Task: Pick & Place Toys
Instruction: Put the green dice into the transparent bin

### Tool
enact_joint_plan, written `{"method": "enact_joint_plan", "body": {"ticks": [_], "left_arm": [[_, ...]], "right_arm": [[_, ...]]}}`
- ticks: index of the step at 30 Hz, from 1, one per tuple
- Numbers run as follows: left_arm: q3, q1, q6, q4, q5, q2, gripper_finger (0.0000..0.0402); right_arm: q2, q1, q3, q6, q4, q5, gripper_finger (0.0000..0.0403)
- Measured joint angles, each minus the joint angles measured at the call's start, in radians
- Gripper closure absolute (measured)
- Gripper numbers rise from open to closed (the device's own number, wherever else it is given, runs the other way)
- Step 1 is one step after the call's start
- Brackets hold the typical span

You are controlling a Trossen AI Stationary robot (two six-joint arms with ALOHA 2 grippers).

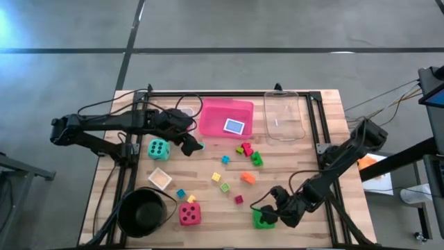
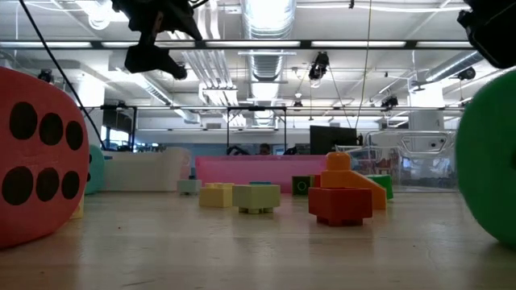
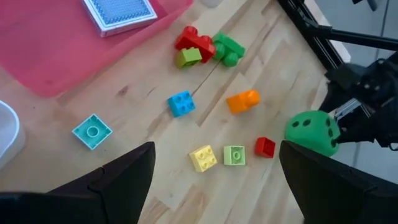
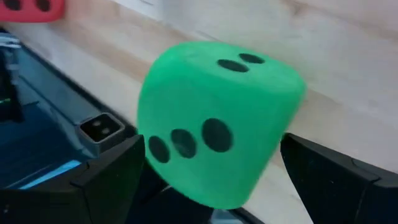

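Moving with jaws wide just above the big green dotted foam die at the table's near right edge, the right gripper grips nothing; left gripper hovers wide open near the pink plastic tray.

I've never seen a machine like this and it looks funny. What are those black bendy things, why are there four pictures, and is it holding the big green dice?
Those are two robot arms at a wooden table. One camera looks down from above, one sits low at table height, and one rides on each wrist. On the table lie small bright plastic blocks, a pink plastic tray with a blue patterned card inside, a clear tray, a black round bowl and red and teal dotted dice. The right gripper has its jaws open just above the big green dotted die, not squeezing it. The left gripper, open, hangs beside the pink tray, holding nothing.
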Motion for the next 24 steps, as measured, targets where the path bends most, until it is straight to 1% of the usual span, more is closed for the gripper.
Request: {"method": "enact_joint_plan", "body": {"ticks": [5, 7, 10, 15, 16, 24], "left_arm": [[0.000, -0.002, 0.000, 0.000, 0.006, 0.000, 0.0055], [0.000, -0.002, 0.000, 0.000, 0.017, 0.000, 0.0055], [-0.001, -0.004, 0.000, 0.000, 0.031, 0.000, 0.0055], [-0.001, -0.009, 0.000, 0.000, 0.032, 0.000, 0.0055], [-0.001, -0.010, 0.000, 0.000, 0.032, 0.000, 0.0055], [-0.002, -0.009, 0.004, -0.001, 0.035, 0.000, 0.0055]], "right_arm": [[0.069, 0.000, 0.000, -0.024, 0.068, 0.016, 0.0039], [0.088, 0.000, 0.001, -0.026, 0.092, 0.029, 0.0052], [0.102, 0.000, 0.001, -0.027, 0.093, 0.046, 0.0097], [0.109, -0.002, -0.001, -0.022, 0.088, 0.044, 0.0207], [0.107, -0.002, -0.002, -0.022, 0.087, 0.043, 0.0220], [0.103, -0.002, -0.002, -0.026, 0.091, 0.040, 0.0221]]}}
